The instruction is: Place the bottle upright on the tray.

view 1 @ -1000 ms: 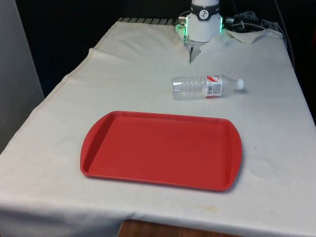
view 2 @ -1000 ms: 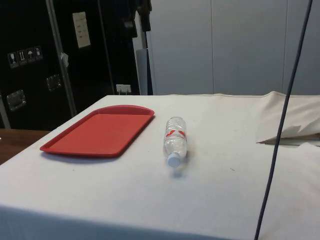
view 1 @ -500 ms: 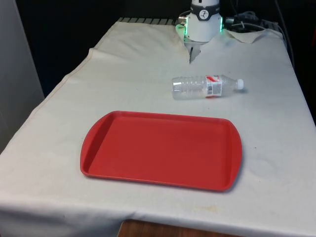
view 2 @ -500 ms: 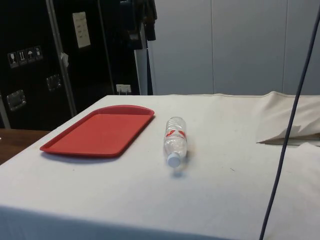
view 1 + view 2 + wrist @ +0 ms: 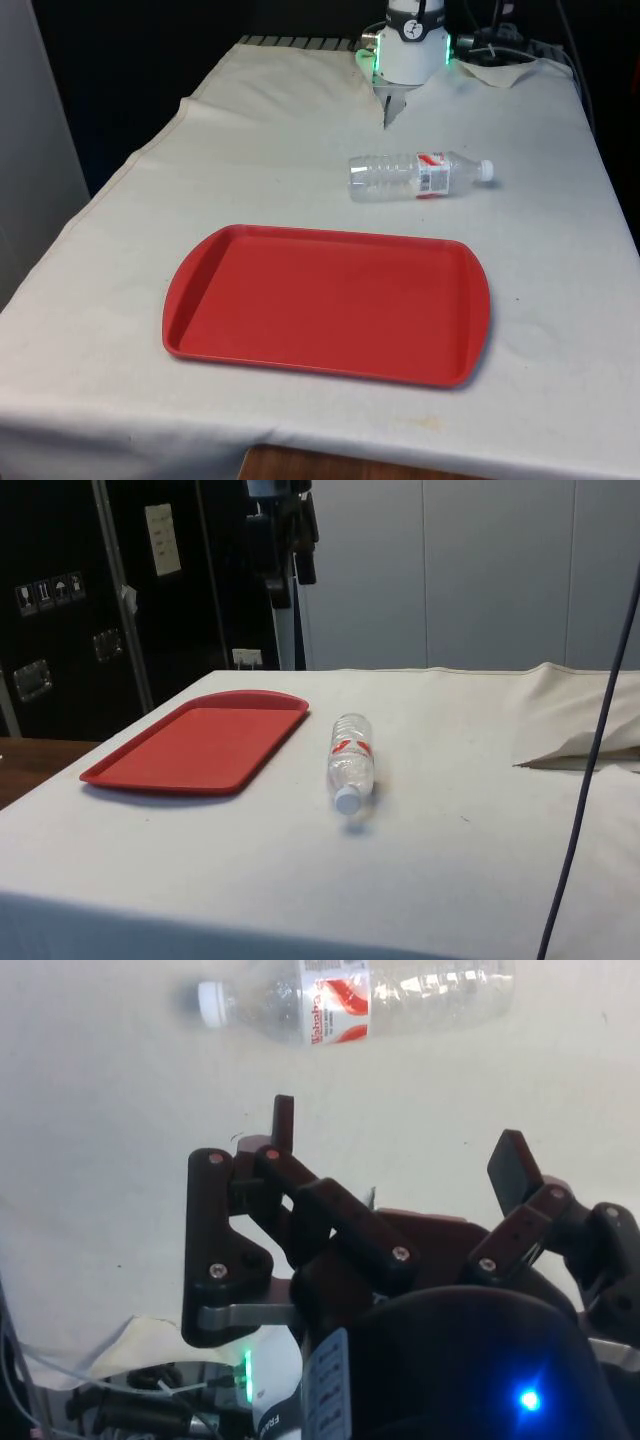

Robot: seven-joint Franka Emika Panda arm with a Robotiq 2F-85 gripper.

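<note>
Currently the bottle [image 5: 419,176] is lying on its side on the table [image 5: 280,150] just beyond the red tray [image 5: 325,303], long axis running left-right with cap right, while the fingers [image 5: 398,1150] are hanging wide apart and empty above it.

The tray [image 5: 325,303] is a plain, even red. The bottle [image 5: 415,176] is clear plastic with a white cap and a white label marked in red (the red looks like a slanted stripe). A white cloth [image 5: 280,150] covers the bench. The hand [image 5: 400,1155] is mostly black.
</note>
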